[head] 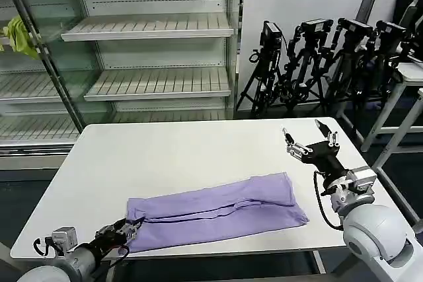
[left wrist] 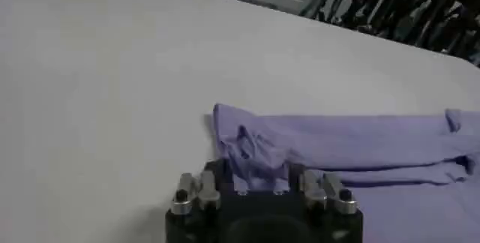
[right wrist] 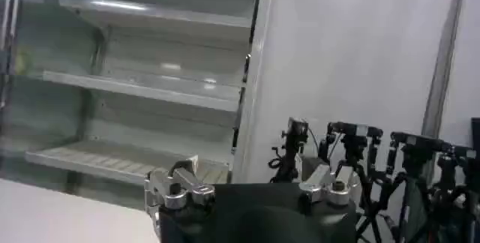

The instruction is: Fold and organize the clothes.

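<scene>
So at the far left there's a yellow-green cloth [head: 20,36] hanging on the shelf rack [head: 152,28], not my concern. My left gripper [head: 125,230] is down at the near-left of the table [head: 172,150], and its fingers [left wrist: 241,184] are closing on the left end of the shirt [head: 218,211]; the wrist view shows the fabric bunched up right between them.

The shirt itself lies along the near edge of the table as a long lavender band, already folded lengthwise into layers, running from my left fingers over toward the right side.

My right gripper [head: 310,138] hangs above the table's right side, a bit beyond the shirt's right end and not touching it, fingers spread wide open with nothing in them. Tripods [head: 317,64] stand behind it, off the table.

My read: the long fold is done and I'm on the crosswise fold now. Next move probably wants the left end lifted and carried rightward over the rest, keeping the layers from sliding apart, and the right one may need to pin the far end down.
</scene>
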`<state>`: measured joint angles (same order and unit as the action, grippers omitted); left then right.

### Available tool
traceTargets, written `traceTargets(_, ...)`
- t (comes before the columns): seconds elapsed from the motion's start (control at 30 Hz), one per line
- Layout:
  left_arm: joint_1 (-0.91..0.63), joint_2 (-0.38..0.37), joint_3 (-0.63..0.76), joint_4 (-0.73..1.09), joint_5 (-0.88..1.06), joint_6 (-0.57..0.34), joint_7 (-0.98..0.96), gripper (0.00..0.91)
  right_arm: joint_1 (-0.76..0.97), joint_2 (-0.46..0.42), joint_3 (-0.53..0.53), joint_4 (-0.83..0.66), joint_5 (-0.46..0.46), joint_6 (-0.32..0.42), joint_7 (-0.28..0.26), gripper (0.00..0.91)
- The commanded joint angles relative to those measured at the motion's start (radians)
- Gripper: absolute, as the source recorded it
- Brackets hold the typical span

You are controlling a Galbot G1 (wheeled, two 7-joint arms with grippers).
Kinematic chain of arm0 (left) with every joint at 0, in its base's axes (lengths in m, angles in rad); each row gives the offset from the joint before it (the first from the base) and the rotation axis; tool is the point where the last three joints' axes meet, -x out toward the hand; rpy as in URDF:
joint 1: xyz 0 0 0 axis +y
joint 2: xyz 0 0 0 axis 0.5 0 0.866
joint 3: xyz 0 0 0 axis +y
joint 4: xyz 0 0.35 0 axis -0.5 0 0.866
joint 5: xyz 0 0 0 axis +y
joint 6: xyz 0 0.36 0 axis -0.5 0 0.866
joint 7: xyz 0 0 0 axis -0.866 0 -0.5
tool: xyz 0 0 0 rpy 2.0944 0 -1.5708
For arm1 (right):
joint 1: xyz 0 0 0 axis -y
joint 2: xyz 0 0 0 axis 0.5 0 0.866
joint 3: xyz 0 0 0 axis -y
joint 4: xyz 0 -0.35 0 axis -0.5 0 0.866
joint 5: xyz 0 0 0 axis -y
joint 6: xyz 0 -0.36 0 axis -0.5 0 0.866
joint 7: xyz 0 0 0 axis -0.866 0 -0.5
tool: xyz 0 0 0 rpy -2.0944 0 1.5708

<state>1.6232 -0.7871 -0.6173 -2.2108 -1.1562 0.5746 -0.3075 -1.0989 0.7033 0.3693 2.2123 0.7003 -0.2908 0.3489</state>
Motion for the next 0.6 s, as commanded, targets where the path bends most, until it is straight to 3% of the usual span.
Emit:
traceTargets(0.03,0.001,-0.013,0.004,0.003,0.008,0.003,0.004,0.151,-0.005,0.003,0.002,0.003,-0.002,0.001,0.000,0.907)
traceTargets(0.23,0.003,-0.025,0.008,0.002,0.019,0.003,0.012,0.050,-0.024,0.008,0.011,0.010,-0.008,0.002,-0.002,0.907)
traceTargets(0.6,0.002,-0.039,0.007,0.000,0.039,0.002,0.022,0.050,-0.058,0.022,0.032,0.022,-0.018,0.004,-0.007,0.907)
